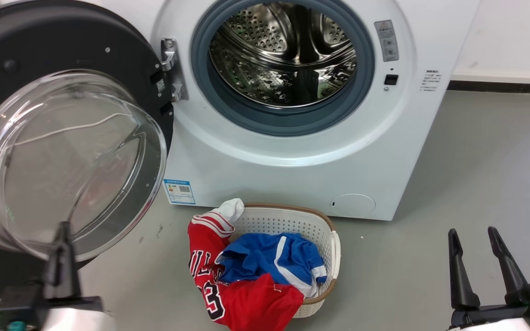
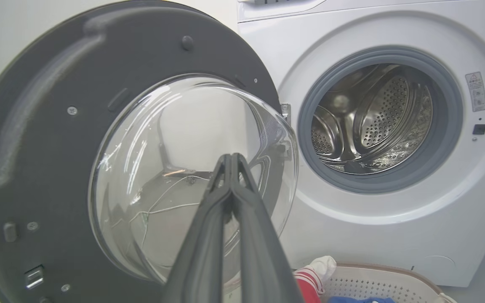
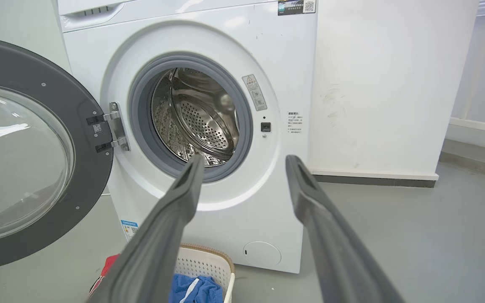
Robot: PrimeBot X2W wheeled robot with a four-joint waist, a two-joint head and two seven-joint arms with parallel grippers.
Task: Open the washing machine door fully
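The washing machine door (image 1: 62,46) hangs wide open, left of the washing machine (image 1: 292,174); left pincer (image 2: 230,156) fingers together, front-left of it; right pincer (image 1: 472,230) apart, front-right.

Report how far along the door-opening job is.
Done: the washing machine door is swung wide to the left on its hinge, leaving the drum fully exposed. In hand: the left hand, shut, points at the door's glass bowl; contact cannot be told. The right hand is open and apart. Left: at most a final push, if the hinge allows more.
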